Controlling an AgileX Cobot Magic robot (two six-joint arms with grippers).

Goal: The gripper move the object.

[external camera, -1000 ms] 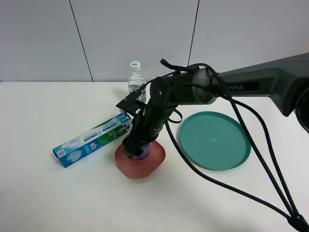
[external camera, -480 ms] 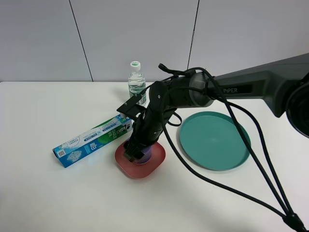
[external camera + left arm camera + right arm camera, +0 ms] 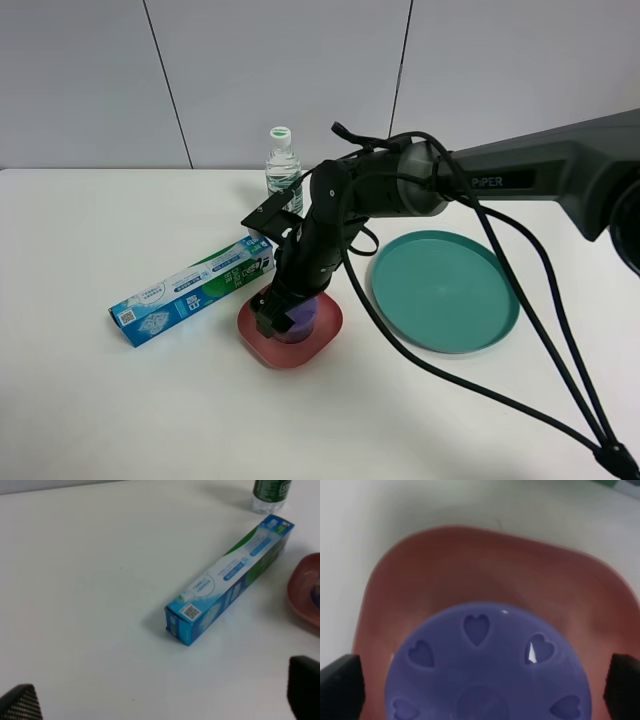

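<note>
The object, a squat purple jar (image 3: 302, 318) with a lavender lid stamped with small hearts (image 3: 487, 670), sits in a red dish (image 3: 290, 348). My right gripper (image 3: 278, 312) reaches across from the right and hangs low over the jar. In the right wrist view the gripper (image 3: 480, 690) straddles the lid. Its black fingertips (image 3: 340, 687) stand at either side with small gaps to the lid, so it is open. My left gripper (image 3: 162, 697) is open and empty above the bare table, out of the exterior view.
A blue and green toothpaste box (image 3: 190, 290) lies just left of the red dish and also shows in the left wrist view (image 3: 230, 577). A clear water bottle (image 3: 282, 165) stands behind. A teal plate (image 3: 445, 290) lies to the right. Black cables trail over the table at the front right.
My right gripper has sunk slightly and shifted a little to the left around the jar. The jar and dish have not moved.
</note>
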